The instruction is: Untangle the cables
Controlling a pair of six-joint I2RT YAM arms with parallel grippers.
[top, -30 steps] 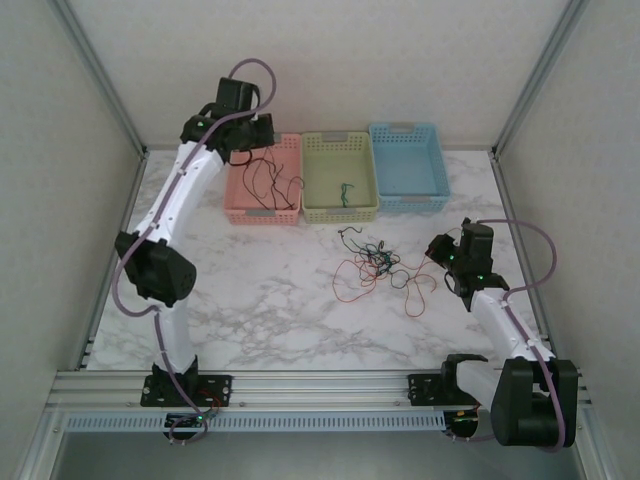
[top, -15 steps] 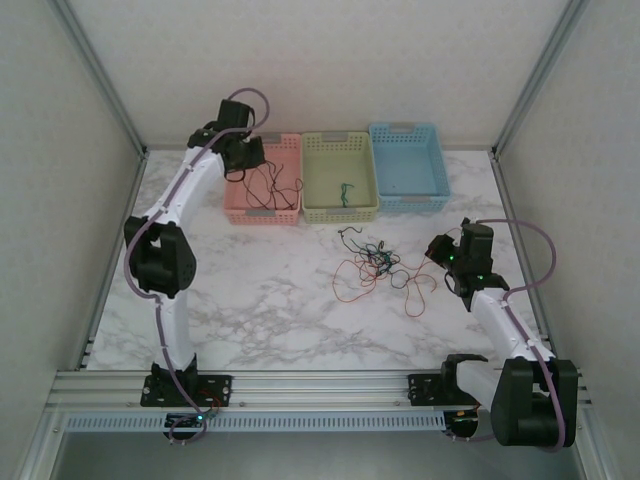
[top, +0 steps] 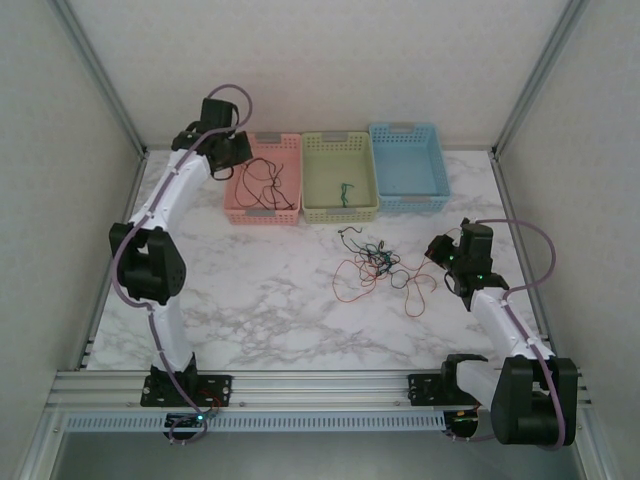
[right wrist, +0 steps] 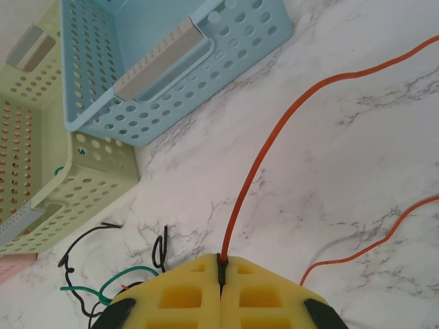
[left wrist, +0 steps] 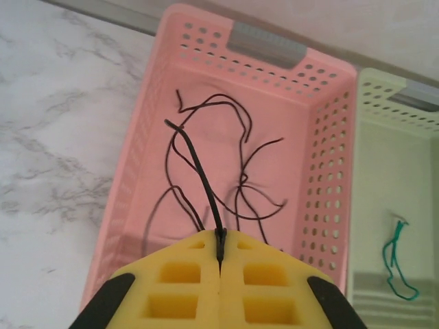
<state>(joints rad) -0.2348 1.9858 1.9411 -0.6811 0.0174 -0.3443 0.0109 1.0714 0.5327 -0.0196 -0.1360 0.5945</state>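
Observation:
A tangle of thin cables (top: 375,262) in orange, black and green lies on the marble table right of centre. My right gripper (top: 436,250) sits at the tangle's right edge. In the right wrist view its yellow fingers (right wrist: 221,260) are shut on an orange cable (right wrist: 267,161) that runs away across the table. My left gripper (top: 236,158) hangs over the back left of the pink basket (top: 262,215). It is shut (left wrist: 219,236) on a black cable (left wrist: 195,161), which trails down among other black cables lying in the pink basket (left wrist: 329,171).
A green basket (top: 340,212) holding one green cable (left wrist: 396,260) stands beside the pink one, and a blue basket (top: 410,200) is to its right, all along the back wall. Loose black and green cable ends (right wrist: 89,274) lie left of my right gripper.
My left arm has swung left over the pink basket, carrying the black cable with it. The right arm and the tangle have not moved.

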